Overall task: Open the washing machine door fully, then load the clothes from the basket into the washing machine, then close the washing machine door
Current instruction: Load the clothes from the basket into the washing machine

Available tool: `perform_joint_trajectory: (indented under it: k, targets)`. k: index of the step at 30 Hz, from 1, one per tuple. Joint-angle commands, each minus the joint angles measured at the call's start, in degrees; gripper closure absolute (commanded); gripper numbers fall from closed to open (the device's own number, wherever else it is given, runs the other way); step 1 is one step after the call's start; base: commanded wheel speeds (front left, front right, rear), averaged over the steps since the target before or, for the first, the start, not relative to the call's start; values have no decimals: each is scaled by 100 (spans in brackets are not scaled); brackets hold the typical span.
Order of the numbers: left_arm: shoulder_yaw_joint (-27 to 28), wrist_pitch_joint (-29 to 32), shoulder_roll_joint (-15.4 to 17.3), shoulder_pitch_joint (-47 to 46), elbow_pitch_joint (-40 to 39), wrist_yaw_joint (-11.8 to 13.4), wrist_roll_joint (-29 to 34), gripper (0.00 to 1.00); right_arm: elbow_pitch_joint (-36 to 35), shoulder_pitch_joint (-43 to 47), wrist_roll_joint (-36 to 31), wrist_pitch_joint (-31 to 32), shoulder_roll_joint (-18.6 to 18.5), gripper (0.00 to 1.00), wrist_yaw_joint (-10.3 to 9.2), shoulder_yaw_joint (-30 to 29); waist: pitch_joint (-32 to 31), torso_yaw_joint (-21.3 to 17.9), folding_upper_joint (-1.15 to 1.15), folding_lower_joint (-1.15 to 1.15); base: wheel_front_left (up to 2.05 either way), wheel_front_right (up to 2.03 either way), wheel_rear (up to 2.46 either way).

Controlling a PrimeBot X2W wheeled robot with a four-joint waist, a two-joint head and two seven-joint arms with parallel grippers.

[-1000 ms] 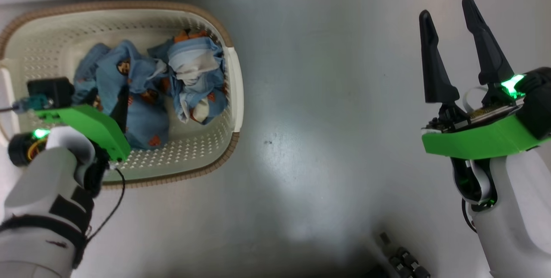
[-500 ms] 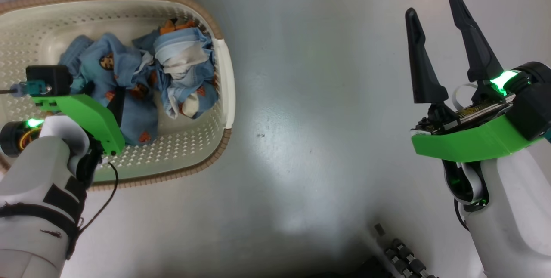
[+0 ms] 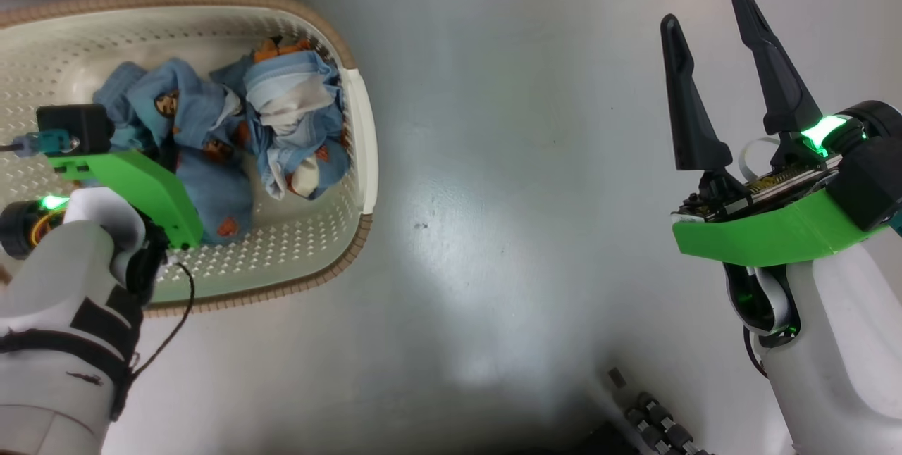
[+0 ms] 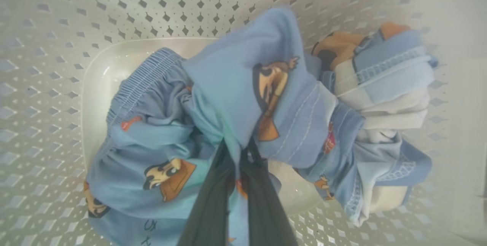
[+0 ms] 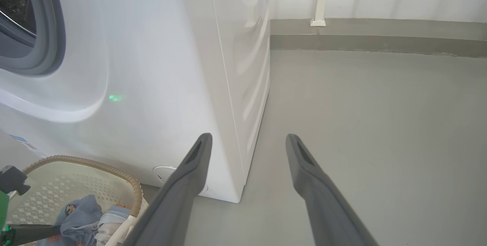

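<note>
The cream basket with a brown rim stands on the floor at the left, in front of the white washing machine. Two light-blue clothes with bear prints lie crumpled inside it. My left gripper reaches down into the basket and is shut on a fold of the nearer blue garment. Its fingers pinch the cloth between them. My right gripper hovers open over bare floor at the right, holding nothing. The grey-blue gasket shows around the open drum mouth. The washing machine door is out of view.
Grey floor stretches between the basket and my right arm. A low kerb with a white railing runs behind the machine's right side. Dark parts of my base sit at the bottom edge.
My left gripper has closed on the blue garment in the basket. The head view has shifted a little, so the basket sits further left. The right arm keeps its pose.
</note>
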Motion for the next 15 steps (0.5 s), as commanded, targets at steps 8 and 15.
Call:
perform_joint_trajectory:
  k: [8,15]
  targets:
    - [225,-659,75,341,-152,-20,-427,100,-32,241,-109,-28,-47,0,26,74,-450,165,0,0,0,0,0]
    - [211,-1064,54,793,-457,-20,-655,100,91,391,-75,-28,-114,0,26,23,-1032,327,0,0,0,0,0]
